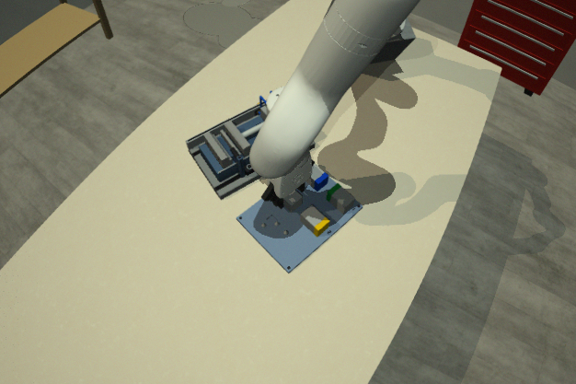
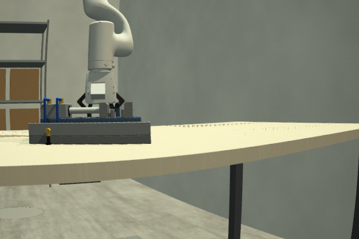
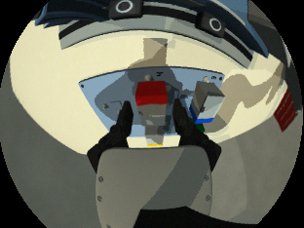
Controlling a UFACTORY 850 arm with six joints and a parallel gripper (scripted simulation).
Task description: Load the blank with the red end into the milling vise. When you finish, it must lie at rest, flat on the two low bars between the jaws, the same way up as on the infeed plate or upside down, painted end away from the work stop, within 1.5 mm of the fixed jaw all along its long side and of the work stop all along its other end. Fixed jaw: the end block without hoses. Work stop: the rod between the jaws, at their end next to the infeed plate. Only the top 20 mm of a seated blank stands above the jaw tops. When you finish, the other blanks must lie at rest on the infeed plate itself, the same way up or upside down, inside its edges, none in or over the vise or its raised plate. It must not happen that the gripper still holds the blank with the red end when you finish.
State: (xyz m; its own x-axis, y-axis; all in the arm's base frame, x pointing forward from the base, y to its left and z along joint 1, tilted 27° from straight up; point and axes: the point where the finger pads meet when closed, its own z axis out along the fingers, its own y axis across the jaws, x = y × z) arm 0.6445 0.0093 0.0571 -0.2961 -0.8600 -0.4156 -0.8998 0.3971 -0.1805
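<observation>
The red-ended blank (image 3: pixel 151 94) lies on the blue-grey infeed plate (image 1: pixel 279 249) (image 3: pixel 97 95). In the wrist view its grey body runs back between my fingers. My gripper (image 3: pixel 152 106) (image 1: pixel 282 200) (image 2: pixel 100 105) is open, low over the plate, with one finger on each side of this blank and apart from it. In the top view the arm hides the red end. The vise (image 1: pixel 223 146) (image 2: pixel 86 113) stands on its raised plate (image 2: pixel 89 132) (image 3: pixel 166 15) beyond the infeed plate, with nothing between the jaws.
A yellow-ended blank (image 1: pixel 316 222), a blue-ended blank (image 1: pixel 320 180) (image 3: pixel 207 101) and a green-ended blank (image 1: pixel 333 192) lie on the infeed plate close to my gripper. Blue hoses (image 2: pixel 45 108) rise at the vise's far end. A red tool cabinet (image 1: pixel 525 11) stands off the table.
</observation>
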